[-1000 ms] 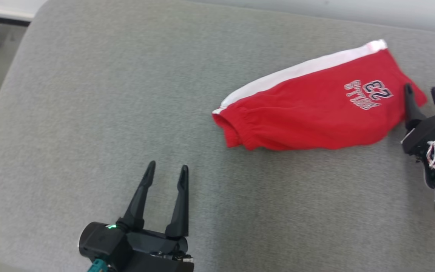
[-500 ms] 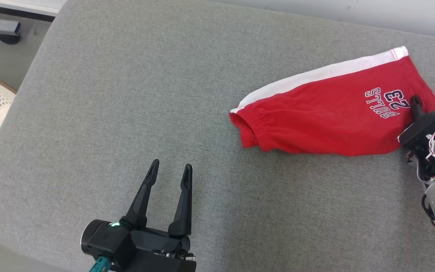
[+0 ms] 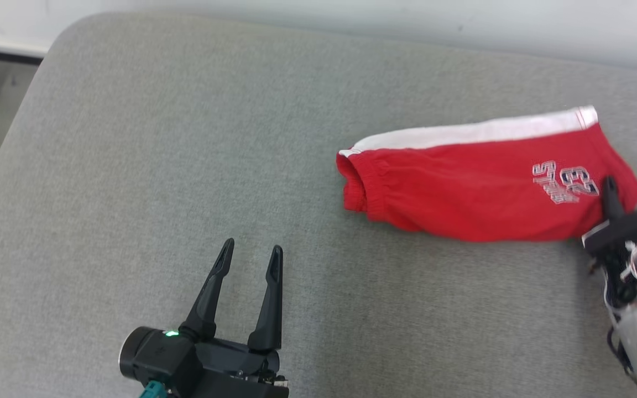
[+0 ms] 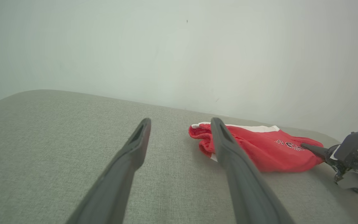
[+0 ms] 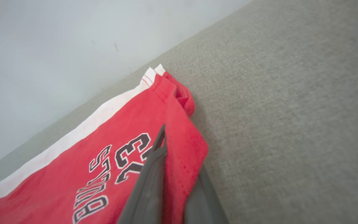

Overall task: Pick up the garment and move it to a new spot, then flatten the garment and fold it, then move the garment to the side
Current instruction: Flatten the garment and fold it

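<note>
My R gripper (image 3: 612,192) sits at the far right of the head view, pinched on the garment (image 3: 479,182) at its right-hand corner, just beside the "23" print (image 3: 578,182). From the head only one of my fingers shows on top of the cloth. The other is under the fabric, hidden. R wrist view agrees: one dark finger lies over the red cloth next to the numerals, the 2nd runs beneath the hem w/ its tip covered, and a fold of cloth is clamped between them. One layer or more in the pinch, I can't tell. My R forearm (image 3: 636,326) is blurred & cut off by the frame's right edge.

The garment is red shorts w/ a white side stripe (image 3: 473,132) along the far edge. It lies lengthwise on the right half of the grey cushion (image 3: 186,166), near the pale wall (image 4: 166,46). The waistband (image 3: 354,185) end is bunched & points toward the centre, its opening in shadow. The lettering is blurry from the head, and in the R wrist view "BULLS" is partly cut by the bottom edge. Underside of the garment is not visible.

My L gripper (image 3: 253,246) hovers over bare cushion at lower left, well apart from the garment, fingers spread wide w/ nothing between them. Its base is cut by the bottom edge. Not touching the cushion.
</note>
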Tool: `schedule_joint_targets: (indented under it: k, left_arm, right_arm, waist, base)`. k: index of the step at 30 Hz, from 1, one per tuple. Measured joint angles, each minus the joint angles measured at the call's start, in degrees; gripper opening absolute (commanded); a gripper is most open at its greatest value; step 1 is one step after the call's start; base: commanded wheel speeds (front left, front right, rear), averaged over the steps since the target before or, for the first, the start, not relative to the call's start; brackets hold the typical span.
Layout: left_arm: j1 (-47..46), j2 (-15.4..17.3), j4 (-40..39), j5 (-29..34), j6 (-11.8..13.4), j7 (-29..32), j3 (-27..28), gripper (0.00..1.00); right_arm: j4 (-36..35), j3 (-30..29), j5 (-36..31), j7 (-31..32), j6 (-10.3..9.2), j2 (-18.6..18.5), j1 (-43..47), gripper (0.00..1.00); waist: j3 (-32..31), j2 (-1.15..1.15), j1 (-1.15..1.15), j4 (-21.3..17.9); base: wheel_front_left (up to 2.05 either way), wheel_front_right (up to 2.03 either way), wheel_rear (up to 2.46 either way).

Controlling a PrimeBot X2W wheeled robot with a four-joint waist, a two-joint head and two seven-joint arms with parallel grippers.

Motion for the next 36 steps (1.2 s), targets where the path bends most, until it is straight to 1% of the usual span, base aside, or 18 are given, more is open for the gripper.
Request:
schedule_joint_targets:
  k: [8, 10, 14, 18, 23, 25, 36]
  left_arm:
    - [1.3, 0.0, 0.3, 0.2, 0.4, 0.0, 0.0, 1.0]
    - [1.5, 0.0, 0.5, 0.2, 0.4, 0.0, 0.0, 1.0]
    - [2.0, 0.0, 0.8, 0.4, 0.4, 0.0, -0.5, 1.0]
    - [2.8, 0.0, 1.4, 0.4, 0.4, 0.0, -0.8, 1.0]
    - [3.8, 0.0, 2.1, 0.5, 0.5, 0.0, -1.2, 1.0]
    - [4.2, 0.0, 2.3, 0.4, 0.9, 0.0, -1.4, 1.0]
    - [5.8, 0.0, 2.8, 0.3, 1.0, 0.0, -1.6, 1.0]
  right_arm:
    - [-5.4, -0.4, 4.2, -1.8, 0.0, -2.2, 9.8, 0.0]
    - [-5.7, -0.4, 4.6, -2.0, 0.0, -3.6, 11.8, 0.0]
    - [-5.4, -0.4, 4.4, -2.5, 0.0, -4.5, 12.2, 0.0]
    - [-5.7, 0.7, 3.0, -2.9, 0.0, -4.4, 11.5, 0.0]
    - [-8.1, 3.2, 0.3, -3.3, 0.0, -3.6, 10.9, 0.0]
    - [-9.8, 4.3, -0.5, -3.4, 0.0, -3.3, 10.8, 0.0]
    - [-21.5, 12.9, -6.2, -2.8, 0.0, -1.1, 10.5, 0.0]
  waist:
    - [-3.3, 0.0, -0.01, -2.3]
    - [-4.6, 0.0, 0.0, -2.9]
    - [-6.1, 0.0, -0.01, -3.4]
    - [-7.2, 0.0, -0.01, -3.1]
    - [-8.7, 0.0, 0.0, -2.4]
    - [-9.3, 0.0, -0.01, -2.0]
    - [-11.6, 0.0, -0.01, -1.0]
  base:
    - [0.0, 0.0, 0.0]
    - [0.0, 0.0, 0.0]
    - [0.0, 0.0, 0.0]
    - [0.0, 0.0, 0.0]
    - [0.0, 0.0, 0.0]
    - [0.0, 0.0, 0.0]
    - [0.0, 0.0, 0.0]
